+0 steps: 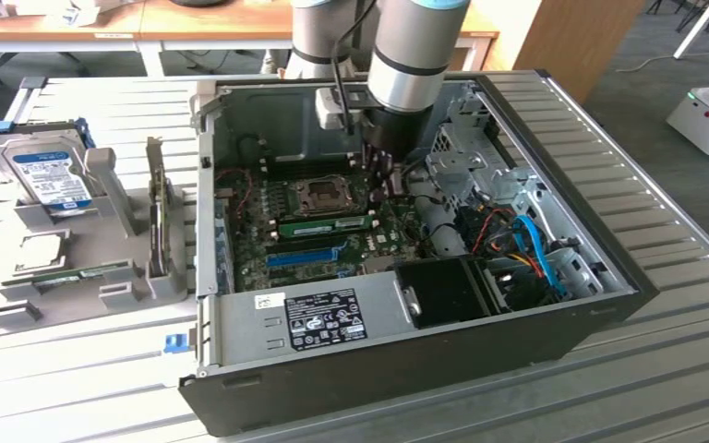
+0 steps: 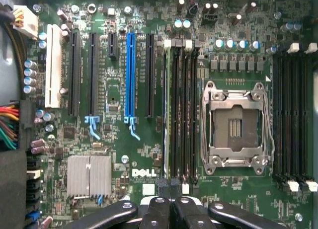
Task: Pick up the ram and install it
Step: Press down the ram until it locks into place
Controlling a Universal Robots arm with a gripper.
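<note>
Now the ram (image 2: 165, 114) sits slotted near the socket (image 2: 237, 127), fingers (image 2: 160, 211) closed.

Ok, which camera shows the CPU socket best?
The wrist view: the CPU socket faces it squarely, with its metal frame whole. The exterior view shows it at a slant, from farther off.

case (image 1: 250, 332) matt grey sheet metal. motherboard (image 2: 149, 154) green, slight sheen. CPU socket frame (image 2: 237, 159) shiny bare metal. heatsink (image 2: 89, 174) dull finned metal. long slot (image 2: 130, 75) blue plastic. gripper (image 2: 169, 199) glossy black.
</note>
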